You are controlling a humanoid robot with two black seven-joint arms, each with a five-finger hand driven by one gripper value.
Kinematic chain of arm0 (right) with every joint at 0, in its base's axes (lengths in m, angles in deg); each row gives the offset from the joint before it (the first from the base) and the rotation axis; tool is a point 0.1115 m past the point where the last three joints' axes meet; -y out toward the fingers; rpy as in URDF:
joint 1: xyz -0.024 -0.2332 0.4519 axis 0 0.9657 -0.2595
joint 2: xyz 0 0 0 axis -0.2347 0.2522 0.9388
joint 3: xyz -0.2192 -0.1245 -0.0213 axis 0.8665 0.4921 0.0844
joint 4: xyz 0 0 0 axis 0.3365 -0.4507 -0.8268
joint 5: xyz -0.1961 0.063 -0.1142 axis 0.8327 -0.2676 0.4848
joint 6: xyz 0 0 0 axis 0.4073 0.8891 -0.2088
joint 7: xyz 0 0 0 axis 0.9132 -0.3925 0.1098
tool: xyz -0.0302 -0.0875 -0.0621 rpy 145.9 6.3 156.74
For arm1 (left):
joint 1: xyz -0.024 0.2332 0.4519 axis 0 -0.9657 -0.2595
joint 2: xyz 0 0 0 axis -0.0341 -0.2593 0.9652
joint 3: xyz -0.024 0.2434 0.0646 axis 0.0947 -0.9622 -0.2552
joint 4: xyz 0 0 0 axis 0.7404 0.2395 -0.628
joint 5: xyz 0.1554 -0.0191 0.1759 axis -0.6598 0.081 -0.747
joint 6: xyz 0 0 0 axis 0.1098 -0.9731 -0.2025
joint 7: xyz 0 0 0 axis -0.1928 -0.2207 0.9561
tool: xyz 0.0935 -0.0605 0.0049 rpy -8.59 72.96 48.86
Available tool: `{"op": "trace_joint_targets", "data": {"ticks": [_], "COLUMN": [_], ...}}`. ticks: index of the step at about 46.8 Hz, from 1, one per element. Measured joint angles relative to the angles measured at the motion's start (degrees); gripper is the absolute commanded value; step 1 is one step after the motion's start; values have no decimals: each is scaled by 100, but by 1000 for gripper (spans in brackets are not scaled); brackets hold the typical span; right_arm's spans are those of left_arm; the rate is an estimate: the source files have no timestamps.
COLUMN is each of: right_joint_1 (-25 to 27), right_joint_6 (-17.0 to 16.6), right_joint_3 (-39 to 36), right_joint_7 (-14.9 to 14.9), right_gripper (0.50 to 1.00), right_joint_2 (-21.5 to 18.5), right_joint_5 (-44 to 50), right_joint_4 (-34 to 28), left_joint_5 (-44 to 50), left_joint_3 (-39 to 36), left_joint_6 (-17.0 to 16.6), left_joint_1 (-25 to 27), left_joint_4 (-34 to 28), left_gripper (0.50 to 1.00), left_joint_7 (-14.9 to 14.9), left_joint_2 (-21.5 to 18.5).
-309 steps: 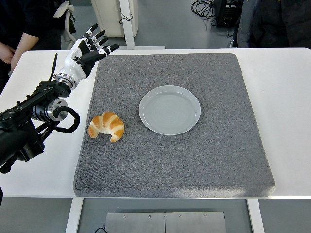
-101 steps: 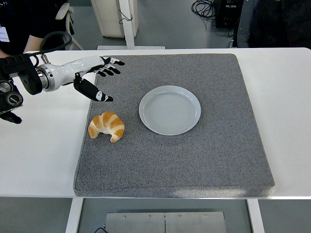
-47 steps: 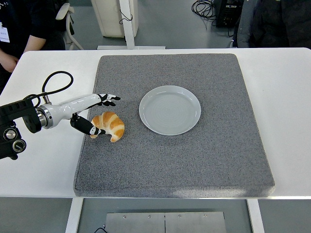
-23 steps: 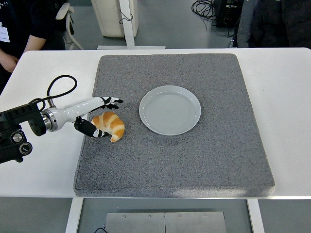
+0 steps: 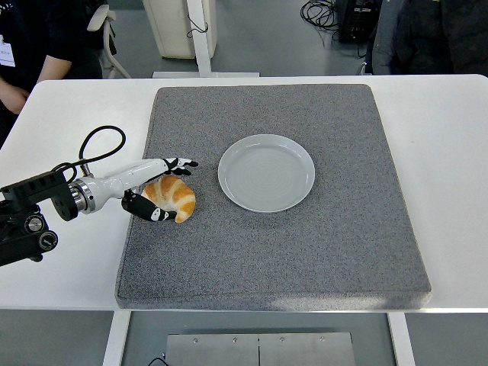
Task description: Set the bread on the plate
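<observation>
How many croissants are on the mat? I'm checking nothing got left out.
1. The croissant lies on the grey mat near its left edge, left of the empty plate, between the left hand's open fingers. None appears hidden.

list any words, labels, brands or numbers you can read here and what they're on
None can be read.
The croissant, plate, grey mat, white table and left hand carry no visible print.
A white tag on the person at the top left is not something to read off.
</observation>
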Motion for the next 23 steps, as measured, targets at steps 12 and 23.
{"op": "trace_joint_targets", "data": {"ticks": [12, 23], "right_joint_1": [0, 1], "right_joint_6": [3, 3], "right_joint_3": [0, 0], "right_joint_7": [0, 0], "right_gripper": [1000, 1000], "right_joint_2": [0, 0], "right_joint_5": [0, 0], "right_joint_4": [0, -2], "left_joint_5": [0, 14], "left_joint_3": [7, 19], "left_joint_6": [-14, -37], "left_joint_1": [-76, -172], "left_joint_4": [98, 163], "left_gripper": [868, 831], "left_joint_7": [96, 144], "left_joint_2": [103, 150]}}
